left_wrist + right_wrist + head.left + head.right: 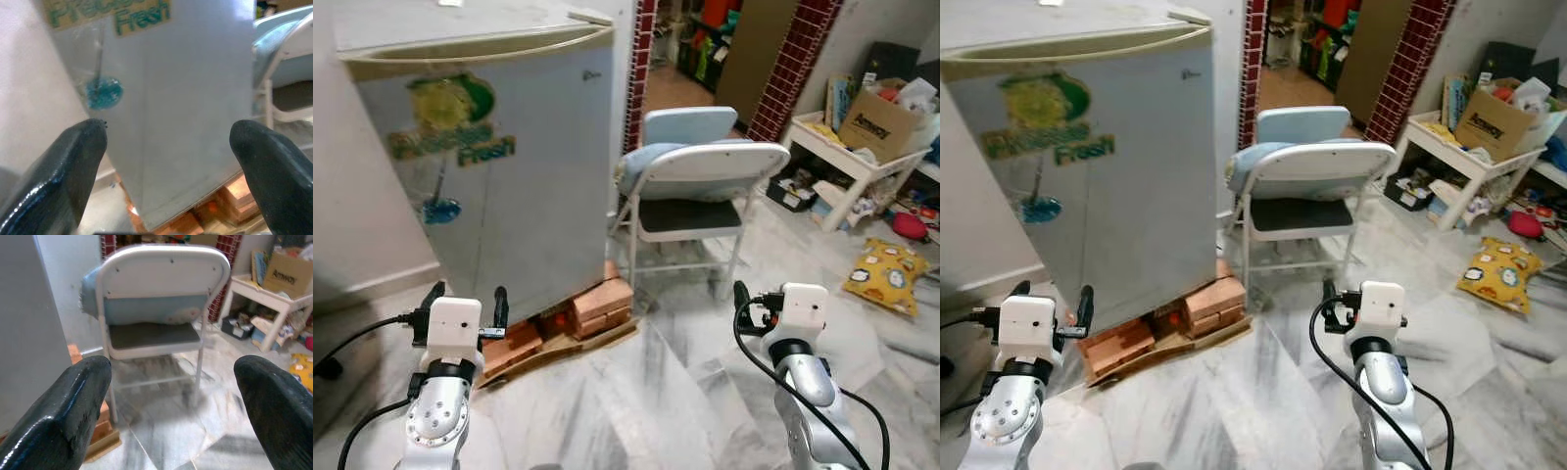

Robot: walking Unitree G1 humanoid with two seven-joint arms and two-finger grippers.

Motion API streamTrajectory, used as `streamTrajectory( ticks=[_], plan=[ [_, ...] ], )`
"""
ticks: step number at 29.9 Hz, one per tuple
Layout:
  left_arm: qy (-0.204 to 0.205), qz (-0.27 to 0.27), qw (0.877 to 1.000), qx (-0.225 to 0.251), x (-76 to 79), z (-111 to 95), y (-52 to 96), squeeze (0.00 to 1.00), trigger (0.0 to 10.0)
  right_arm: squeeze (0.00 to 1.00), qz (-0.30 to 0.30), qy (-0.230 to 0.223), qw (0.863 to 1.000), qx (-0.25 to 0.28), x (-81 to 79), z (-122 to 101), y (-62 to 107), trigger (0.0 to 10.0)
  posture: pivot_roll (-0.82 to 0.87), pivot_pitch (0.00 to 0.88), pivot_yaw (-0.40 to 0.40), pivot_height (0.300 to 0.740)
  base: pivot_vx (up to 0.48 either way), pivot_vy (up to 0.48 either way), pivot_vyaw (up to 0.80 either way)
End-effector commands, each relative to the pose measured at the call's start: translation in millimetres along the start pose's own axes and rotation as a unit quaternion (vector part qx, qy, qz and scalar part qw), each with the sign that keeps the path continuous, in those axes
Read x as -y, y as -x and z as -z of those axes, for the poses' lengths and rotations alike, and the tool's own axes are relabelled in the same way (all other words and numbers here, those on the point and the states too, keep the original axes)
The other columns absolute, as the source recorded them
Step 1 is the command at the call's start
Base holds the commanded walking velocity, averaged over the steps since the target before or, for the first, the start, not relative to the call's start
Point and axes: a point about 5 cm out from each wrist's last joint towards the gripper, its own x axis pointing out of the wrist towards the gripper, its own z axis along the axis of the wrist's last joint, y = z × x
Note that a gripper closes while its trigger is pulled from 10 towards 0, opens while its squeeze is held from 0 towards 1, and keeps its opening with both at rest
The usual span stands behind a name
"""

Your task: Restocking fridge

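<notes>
Left eye view: grey fridge (489,157), door closed, on wood blocks (578,318) beside a folding chair (690,186). Left wrist view: left gripper (168,171) spread wide, empty, facing the fridge's smooth metal. Right wrist view: right gripper (171,406) likewise spread, empty, facing the chair.

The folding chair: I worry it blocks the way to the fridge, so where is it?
The folding chair stands ahead at centre, just right of the fridge, near the brick doorway pillar.

Beyond the left fingers (73,166), the fridge (499,166) loses its top to the picture's edge. Its base hides part of the bricks (592,304). Boxes under the far surface (847,157) are too small to read.
</notes>
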Motion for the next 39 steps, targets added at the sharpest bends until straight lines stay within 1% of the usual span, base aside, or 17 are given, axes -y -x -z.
streamTrajectory(
  ticks=[1, 5, 7, 9, 14, 21, 28, 39],
  plan=[
    [-0.002, 0.004, 1.000, 0.007, 0.3, -3, 0.1, 0.00, 10.0, 0.00, 0.002, 0.000, 1.000, 0.007, -0.4, -4, -3.4, 10.0, 0.11, 0.000, -0.047, 0.740, 0.000, 0.480, 0.00],
    [-0.005, 0.002, 1.000, 0.006, -0.6, -3, -0.3, 0.00, 10.0, 0.00, -0.001, 0.001, 1.000, 0.007, -4.0, -6, -6.5, 10.0, 0.11, 0.000, -0.047, 0.740, 0.000, 0.480, 0.00],
    [-0.009, 0.001, 1.000, 0.006, -1.8, -3, -0.5, 0.00, 10.0, 0.00, -0.003, -0.004, 1.000, 0.006, -4.8, -6, -7.5, 10.0, 0.11, 0.000, -0.048, 0.740, 0.000, 0.480, -0.58],
    [-0.009, 0.001, 1.000, 0.002, -3.0, 0, 2.4, 0.00, 10.0, 0.00, -0.002, 0.000, 1.000, 0.010, -3.8, -7, -7.1, 10.0, 0.11, 0.000, -0.045, 0.740, 0.000, 0.480, -0.80],
    [-0.010, 0.005, 1.000, -0.002, -0.9, 1, 5.9, 0.00, 10.0, 0.00, -0.001, -0.002, 1.000, 0.008, -2.6, -5, -6.6, 10.0, 0.11, 0.000, -0.046, 0.740, 0.000, 0.480, -0.66],
    [-0.008, 0.007, 1.000, 0.002, 1.6, -1, 3.2, 0.00, 10.0, 0.00, -0.007, -0.002, 1.000, 0.010, -5.9, -6, -8.0, 10.0, 0.11, 0.000, -0.050, 0.740, 0.000, 0.480, 0.00],
    [-0.006, 0.009, 1.000, -0.003, 6.1, 3, 6.7, 0.00, 10.0, 0.00, -0.011, 0.000, 1.000, 0.010, -6.3, -6, -10.0, 10.0, 0.11, 0.000, -0.056, 0.740, 0.000, 0.480, 0.00],
    [-0.008, 0.005, 1.000, -0.010, 6.2, 5, 10.0, 0.00, 10.0, 0.00, -0.015, 0.001, 1.000, 0.008, -8.6, -5, -11.7, 10.0, 0.12, 0.000, -0.061, 0.740, 0.000, 0.480, 0.00]
  ],
)
